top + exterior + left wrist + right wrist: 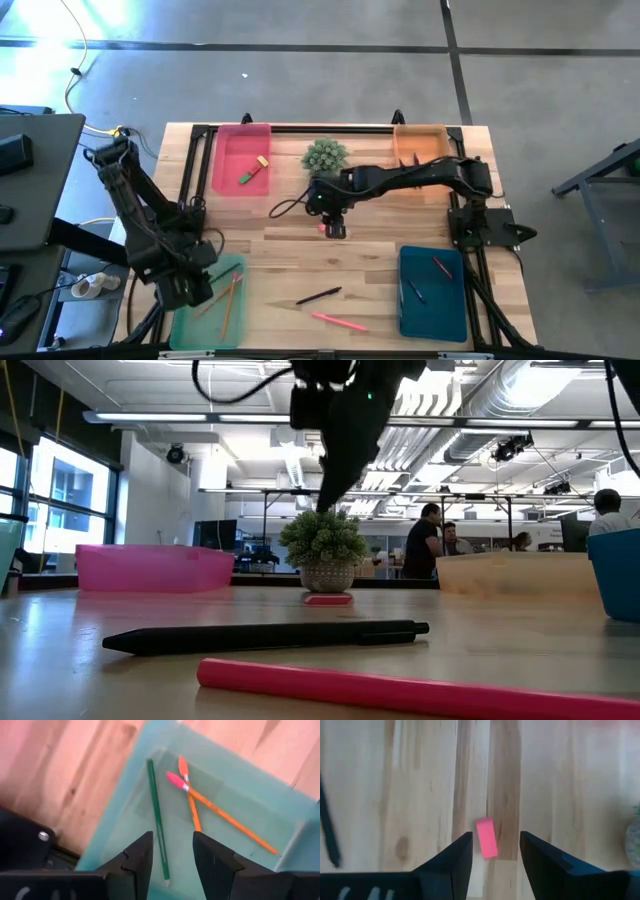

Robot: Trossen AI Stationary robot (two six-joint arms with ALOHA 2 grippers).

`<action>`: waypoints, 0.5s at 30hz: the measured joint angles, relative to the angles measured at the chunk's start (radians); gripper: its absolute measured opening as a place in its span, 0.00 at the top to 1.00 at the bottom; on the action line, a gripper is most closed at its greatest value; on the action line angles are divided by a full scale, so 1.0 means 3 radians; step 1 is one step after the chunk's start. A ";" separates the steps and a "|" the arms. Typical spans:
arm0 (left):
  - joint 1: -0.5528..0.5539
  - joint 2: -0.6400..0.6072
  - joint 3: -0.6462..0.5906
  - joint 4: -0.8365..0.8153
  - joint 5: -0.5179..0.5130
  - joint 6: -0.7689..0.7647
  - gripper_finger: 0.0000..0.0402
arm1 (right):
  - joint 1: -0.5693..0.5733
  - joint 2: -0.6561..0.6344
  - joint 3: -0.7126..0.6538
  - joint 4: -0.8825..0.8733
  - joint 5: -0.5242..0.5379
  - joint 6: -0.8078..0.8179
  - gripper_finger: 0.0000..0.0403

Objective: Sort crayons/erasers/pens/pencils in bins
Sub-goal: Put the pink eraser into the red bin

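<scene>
My right gripper (pixel 495 851) hangs open above a small pink eraser (pixel 486 837) that lies flat on the wood at mid-table (pixel 325 229), clear of both fingers. My left gripper (pixel 172 856) stands open over the light green bin (pixel 212 300) at the near left. On that bin's floor lie a dark green pencil (pixel 157 820) and two orange pencils (pixel 227 825). A black pen (pixel 320 296) and a pink pencil (pixel 340 321) lie on the table near the front edge. The pink bin (pixel 242 160) holds a green and a yellowish eraser. The teal-blue bin (pixel 432 290) holds a red and a dark crayon.
A small potted plant (pixel 325 155) stands just beyond my right gripper at the far middle. The orange bin (pixel 420 145) sits at the far right, partly under my right arm. Bare wood lies between the bins. People stand in the room far behind the table (pixel 425 540).
</scene>
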 joint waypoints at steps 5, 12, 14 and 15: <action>0.0166 -0.0375 0.0000 -0.0123 -0.0275 0.0081 0.68 | 0.0001 0.0173 0.0000 -0.0048 -0.0007 -0.0213 0.58; 0.0511 -0.0807 0.0000 -0.0199 -0.0779 0.0136 0.68 | -0.0001 0.0342 0.0000 -0.0085 -0.0092 -0.0382 0.55; 0.0633 -0.0896 0.0001 -0.0200 -0.0874 0.0230 0.68 | -0.0001 0.0374 0.0000 -0.0069 -0.0100 -0.0393 0.54; 0.0692 -0.0932 0.0001 -0.0203 -0.0914 0.0297 0.68 | 0.0000 0.0400 0.0000 -0.0066 -0.0102 -0.0409 0.54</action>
